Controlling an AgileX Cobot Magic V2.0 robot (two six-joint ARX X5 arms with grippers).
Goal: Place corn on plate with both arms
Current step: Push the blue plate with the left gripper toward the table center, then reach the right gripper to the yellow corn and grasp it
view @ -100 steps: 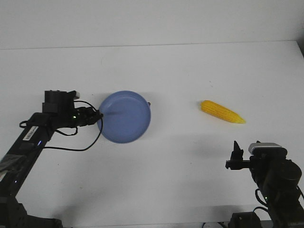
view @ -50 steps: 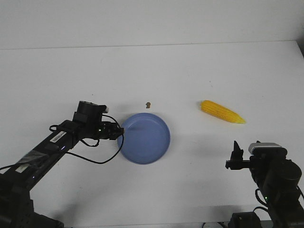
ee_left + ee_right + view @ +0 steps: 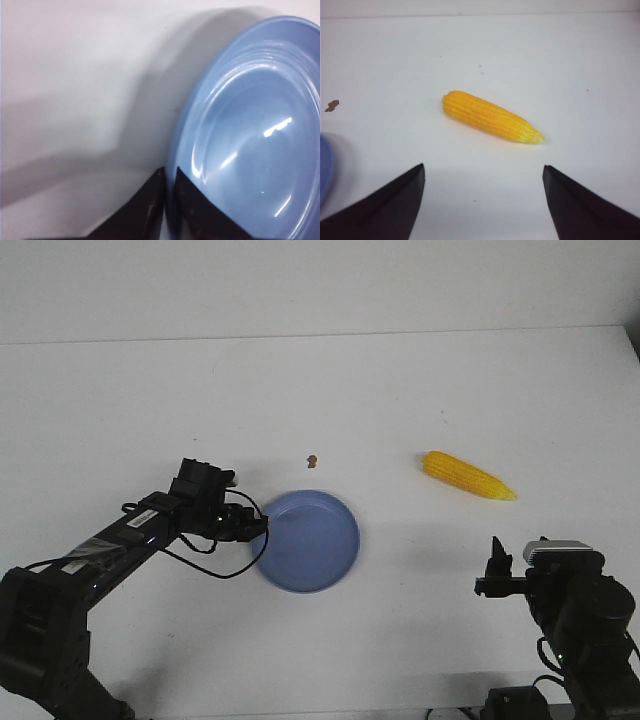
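The blue plate (image 3: 312, 541) lies near the table's middle. My left gripper (image 3: 263, 528) is shut on the plate's left rim; in the left wrist view the two black fingers pinch the rim (image 3: 172, 175) of the plate (image 3: 250, 140). The yellow corn (image 3: 468, 476) lies on the table to the right, pointed end to the right and toward the front. My right gripper (image 3: 494, 562) is open and empty, near the front right edge, short of the corn. In the right wrist view the corn (image 3: 491, 117) lies beyond the wide-open fingers (image 3: 483, 170).
A tiny brown speck (image 3: 312, 459) lies on the white table just behind the plate; it also shows in the right wrist view (image 3: 332, 105). The table's far edge runs across the back.
My left arm has dragged the plate from the left toward the table's middle and front, uncovering the brown speck. The corn and the right arm have not moved.
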